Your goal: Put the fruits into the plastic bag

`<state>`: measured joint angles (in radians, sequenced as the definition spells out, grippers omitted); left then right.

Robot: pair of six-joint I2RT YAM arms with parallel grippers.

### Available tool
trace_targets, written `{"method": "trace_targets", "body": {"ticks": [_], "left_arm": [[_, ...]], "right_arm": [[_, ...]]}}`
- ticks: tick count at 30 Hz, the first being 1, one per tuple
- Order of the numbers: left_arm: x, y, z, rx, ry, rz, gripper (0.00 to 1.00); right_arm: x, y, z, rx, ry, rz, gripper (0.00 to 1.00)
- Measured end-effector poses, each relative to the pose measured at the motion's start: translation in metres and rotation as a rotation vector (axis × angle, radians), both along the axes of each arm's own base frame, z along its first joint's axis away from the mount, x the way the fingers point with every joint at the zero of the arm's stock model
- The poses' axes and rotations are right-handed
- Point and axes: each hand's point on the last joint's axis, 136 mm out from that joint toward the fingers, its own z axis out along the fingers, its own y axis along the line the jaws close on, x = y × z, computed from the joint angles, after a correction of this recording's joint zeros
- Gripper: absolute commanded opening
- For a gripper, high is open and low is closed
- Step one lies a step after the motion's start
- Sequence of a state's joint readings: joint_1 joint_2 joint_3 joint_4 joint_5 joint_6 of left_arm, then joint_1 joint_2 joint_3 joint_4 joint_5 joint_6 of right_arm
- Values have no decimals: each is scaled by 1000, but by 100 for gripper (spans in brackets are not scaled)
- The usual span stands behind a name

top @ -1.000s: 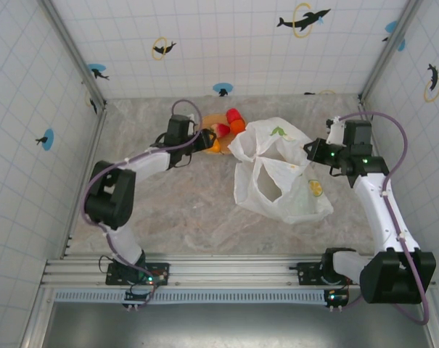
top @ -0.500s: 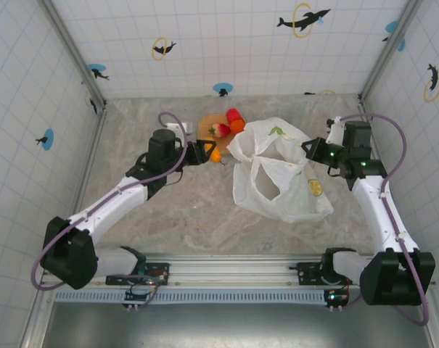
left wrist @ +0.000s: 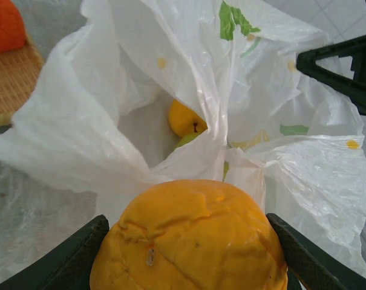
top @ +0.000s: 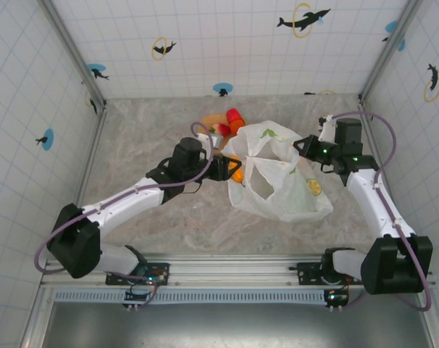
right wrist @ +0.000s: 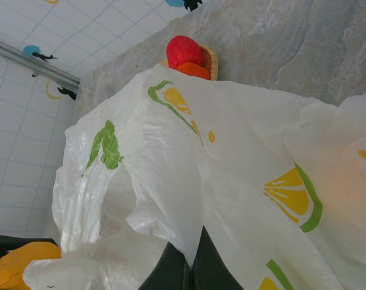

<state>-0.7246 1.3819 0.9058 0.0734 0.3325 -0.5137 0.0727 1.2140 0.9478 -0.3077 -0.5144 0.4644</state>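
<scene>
Orange fruit [left wrist: 189, 241]: glossy, light, probably slippery; lower centre of left wrist view, at plastic bag [left wrist: 170, 90] mouth. Your left gripper [top: 232, 172] clamps its widest part. Bag film thin, floppy; your right gripper [right wrist: 192, 266] pinches its rim, holding it open.

1. A robot test cell, this: white tiled wall panels [top: 204, 43] box in a marble-look tabletop [top: 139, 130].
2. Dolphin stickers [top: 304, 18] dot them.
3. Left arm [top: 125, 199] and right arm [top: 379, 210] stand bolted to an aluminium rail [top: 226, 272].
</scene>
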Motion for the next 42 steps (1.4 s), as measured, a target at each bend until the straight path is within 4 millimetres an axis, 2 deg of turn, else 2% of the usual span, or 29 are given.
{"method": "trace_targets", "body": {"ticks": [7, 13, 17, 21, 23, 28, 31, 35, 39, 42], "left_arm": [[9, -10, -23, 97, -4, -43, 48], [31, 3, -40, 225, -67, 45, 47], [41, 11, -42, 258, -89, 108, 47], [45, 6, -38, 181, -88, 153, 47], [40, -1, -41, 148, -70, 159, 48], [17, -36, -45, 71, -43, 110, 48], [5, -51, -44, 30, -33, 80, 49], [1, -64, -45, -11, -26, 50, 50], [-1, -77, -68, -2, 9, 7, 50], [7, -94, -86, 16, 37, -18, 52]], "right_arm": [[3, 1, -1, -2, 6, 11, 0], [7, 5, 2, -12, 10, 46, 0], [5, 5, 0, -18, 19, 56, 0], [7, 12, 5, 30, 11, 55, 0], [7, 18, 6, 70, 10, 54, 0], [1, 33, 1, 159, 33, 52, 0], [-2, 34, 2, 187, 29, 35, 0], [-5, 31, 5, 215, 9, 2, 0], [-8, 30, -1, 270, 5, -28, 0], [-11, 30, -7, 290, 22, -44, 0]]}}
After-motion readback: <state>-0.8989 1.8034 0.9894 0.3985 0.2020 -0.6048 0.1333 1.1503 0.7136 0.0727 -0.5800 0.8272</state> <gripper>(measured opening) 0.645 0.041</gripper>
